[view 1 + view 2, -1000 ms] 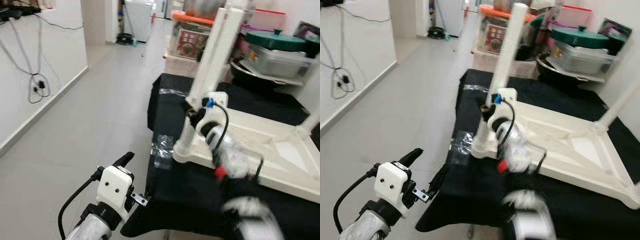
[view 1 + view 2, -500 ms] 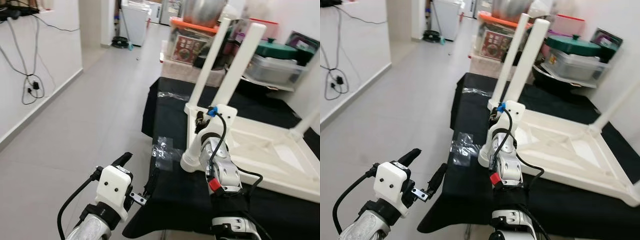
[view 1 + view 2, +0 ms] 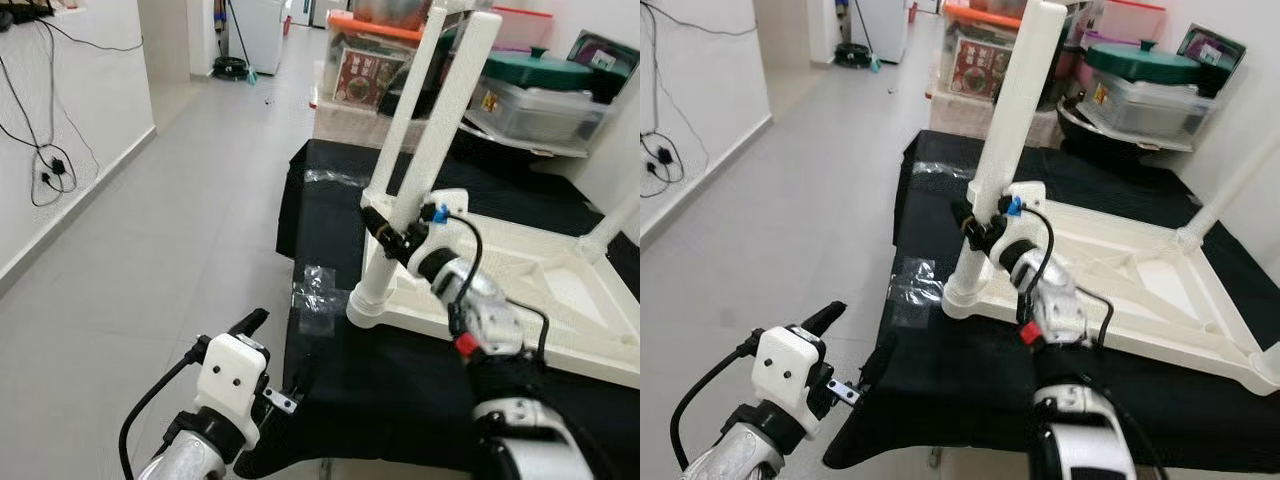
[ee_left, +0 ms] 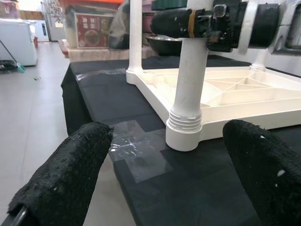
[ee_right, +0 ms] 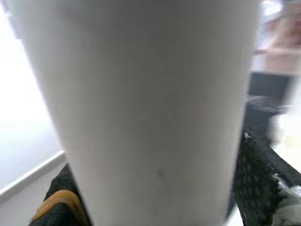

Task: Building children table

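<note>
The right gripper [image 3: 392, 232] is clamped around the near white table leg [image 3: 425, 165], a little above the threaded collar where that leg enters the corner socket of the upturned white plastic tabletop [image 3: 560, 300]. To seat the leg well, I judge it should be kept upright and in line with the socket, turned evenly without leaning, since a tilted leg could cross the thread or drag the light top across the cloth. The tabletop lies underside up on a black-draped surface [image 3: 340, 390], its ribs and braces showing, the worked corner near the left front edge beside a patch of clear tape [image 3: 318, 297]; a second leg stands just behind the first, and another rises at the far right corner. The left gripper [image 4: 155, 183] hangs low beside the cloth's edge, fingers spread apart, holding nothing
</note>
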`<state>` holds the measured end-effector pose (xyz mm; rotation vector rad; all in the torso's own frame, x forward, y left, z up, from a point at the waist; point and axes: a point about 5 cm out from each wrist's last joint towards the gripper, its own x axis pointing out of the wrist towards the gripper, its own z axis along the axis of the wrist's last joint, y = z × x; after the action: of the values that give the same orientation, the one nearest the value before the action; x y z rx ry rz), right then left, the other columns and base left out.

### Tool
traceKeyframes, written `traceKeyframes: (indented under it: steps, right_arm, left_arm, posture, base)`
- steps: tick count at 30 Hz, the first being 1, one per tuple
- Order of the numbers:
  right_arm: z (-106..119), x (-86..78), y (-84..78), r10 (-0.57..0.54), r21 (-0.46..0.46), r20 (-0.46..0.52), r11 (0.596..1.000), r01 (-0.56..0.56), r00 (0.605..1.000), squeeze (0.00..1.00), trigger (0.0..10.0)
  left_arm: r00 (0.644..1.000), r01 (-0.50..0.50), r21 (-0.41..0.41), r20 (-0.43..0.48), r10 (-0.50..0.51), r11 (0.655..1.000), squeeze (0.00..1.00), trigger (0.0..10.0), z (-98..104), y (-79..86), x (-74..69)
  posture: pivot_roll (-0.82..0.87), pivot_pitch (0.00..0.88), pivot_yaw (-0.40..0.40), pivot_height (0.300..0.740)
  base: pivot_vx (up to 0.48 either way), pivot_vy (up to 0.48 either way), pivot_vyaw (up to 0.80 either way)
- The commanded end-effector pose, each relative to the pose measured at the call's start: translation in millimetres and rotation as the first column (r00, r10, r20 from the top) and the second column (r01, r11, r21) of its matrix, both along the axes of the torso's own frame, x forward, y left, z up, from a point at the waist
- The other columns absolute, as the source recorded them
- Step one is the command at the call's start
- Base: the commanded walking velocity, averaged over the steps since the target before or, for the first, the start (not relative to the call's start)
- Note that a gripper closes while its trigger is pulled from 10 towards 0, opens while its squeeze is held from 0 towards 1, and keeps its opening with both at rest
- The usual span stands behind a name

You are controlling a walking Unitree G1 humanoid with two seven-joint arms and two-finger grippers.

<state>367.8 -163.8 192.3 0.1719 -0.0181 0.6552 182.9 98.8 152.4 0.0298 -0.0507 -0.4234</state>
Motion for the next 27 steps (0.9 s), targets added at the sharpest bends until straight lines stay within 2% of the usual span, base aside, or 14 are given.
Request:
traceKeyframes:
  steps: [1, 2, 4, 6, 7, 9, 13, 14, 15, 20, 23, 24, 26, 27]
  right_arm:
    - [1.3, -0.8, 4.8, 0.112, -0.005, -0.015, 0.994, -0.113, 0.994, 0.00, 10.0]
    - [-1.0, -1.7, 7.2, 0.201, -0.041, -0.027, 0.978, -0.202, 0.979, 0.00, 10.0]
    - [-2.8, -2.6, 9.3, 0.276, -0.066, -0.041, 0.958, -0.278, 0.960, 0.00, 10.0]
    - [-7.3, -6.7, 15.5, 0.447, -0.124, -0.078, 0.883, -0.454, 0.891, 0.00, 10.0]
    - [-7.3, -6.7, 15.5, 0.447, -0.124, -0.078, 0.883, -0.454, 0.891, 0.00, 10.0]
    - [-10.1, -7.4, 20.3, 0.511, -0.143, -0.102, 0.842, -0.521, 0.854, 0.00, 10.0]
    - [-11.0, -0.1, 27.6, 0.480, -0.132, -0.092, 0.862, -0.489, 0.872, 0.00, 10.0]
    - [-12.8, 2.4, 28.9, 0.449, -0.137, -0.091, 0.879, -0.457, 0.889, 0.00, 4.6]
    - [-14.7, 4.1, 29.4, 0.423, -0.128, -0.096, 0.892, -0.433, 0.901, 0.00, 0.0]
    - [-20.7, 7.5, 28.4, 0.329, -0.122, -0.094, 0.933, -0.339, 0.940, 0.00, 0.0]
    - [-30.4, 12.3, 20.7, 0.130, -0.165, -0.094, 0.976, -0.144, 0.987, 0.00, 0.0]
    - [-30.4, 12.3, 20.7, 0.130, -0.165, -0.094, 0.976, -0.144, 0.987, 0.00, 0.0]
    - [-34.6, 15.4, 12.9, -0.028, -0.186, -0.088, 0.982, 0.011, 0.996, 0.00, 0.0]
    - [-34.6, 15.4, 12.9, -0.028, -0.186, -0.088, 0.982, 0.011, 0.996, 0.00, 0.0]
  left_arm:
    - [1.000, -0.002, 0.008, -0.001, 0.002, 1.000, 0.00, 10.0, 1.0, -0.7, -2.0]
    - [1.000, -0.002, 0.008, -0.002, 0.002, 1.000, 0.00, 10.0, 1.0, -0.6, -2.2]
    - [1.000, -0.001, 0.009, -0.003, 0.001, 1.000, 0.00, 10.0, 0.8, -0.6, -2.3]
    - [1.000, -0.001, 0.009, -0.005, 0.001, 1.000, 0.00, 10.0, 1.0, -1.0, -2.8]
    - [1.000, -0.001, 0.009, -0.005, 0.001, 1.000, 0.00, 10.0, 1.0, -1.0, -2.8]
    - [1.000, -0.001, 0.009, -0.004, 0.001, 1.000, 0.00, 10.0, 1.5, -1.3, -3.4]
    - [1.000, -0.005, 0.007, -0.003, 0.005, 1.000, 0.00, 10.0, 2.5, -1.3, -4.0]
    - [1.000, -0.006, 0.008, -0.003, 0.006, 1.000, 0.00, 10.0, 2.7, -1.1, -4.1]
    - [1.000, -0.006, 0.008, -0.003, 0.007, 1.000, 0.00, 10.0, 2.7, -1.0, -4.1]
    - [1.000, -0.007, 0.011, -0.003, 0.007, 1.000, 0.00, 10.0, 2.8, -0.2, -4.4]
    - [1.000, -0.006, 0.010, -0.006, 0.006, 1.000, 0.00, 10.0, 2.1, -0.6, -3.7]
    - [1.000, -0.006, 0.010, -0.006, 0.006, 1.000, 0.00, 10.0, 2.1, -0.6, -3.7]
    - [1.000, -0.006, 0.010, -0.007, 0.006, 1.000, 0.00, 10.0, 1.7, -0.7, -3.4]
    - [1.000, -0.006, 0.010, -0.007, 0.006, 1.000, 0.00, 10.0, 1.7, -0.7, -3.4]
  posture:
    - [0.16, 0.024, -0.152, 0.740]
    - [0.16, 0.027, -0.154, 0.740]
    - [0.16, 0.027, -0.154, 0.740]
    - [0.17, 0.029, -0.158, 0.740]
    - [0.17, 0.029, -0.158, 0.740]
    - [0.18, 0.034, -0.159, 0.740]
    - [0.19, 0.037, -0.165, 0.740]
    - [0.19, 0.038, -0.164, 0.740]
    - [0.19, 0.038, -0.164, 0.740]
    - [0.18, 0.043, -0.160, 0.740]
    - [0.18, 0.045, -0.156, 0.740]
    - [0.18, 0.045, -0.156, 0.740]
    - [0.17, 0.044, -0.158, 0.740]
    - [0.17, 0.044, -0.158, 0.740]
  base:
    - [0.000, 0.000, 0.00]
    - [0.000, 0.000, 0.00]
    - [0.000, 0.000, 0.00]
    - [0.000, 0.000, 0.00]
    - [0.000, 0.000, 0.00]
    - [0.000, 0.000, 0.00]
    - [0.000, 0.000, 0.00]
    - [0.000, 0.000, 0.00]
    - [0.000, 0.000, 0.00]
    - [0.000, 0.000, 0.00]
    - [0.000, 0.000, 0.00]
    - [0.000, 0.000, 0.00]
    - [0.000, 0.000, 0.00]
    - [0.000, 0.000, 0.00]
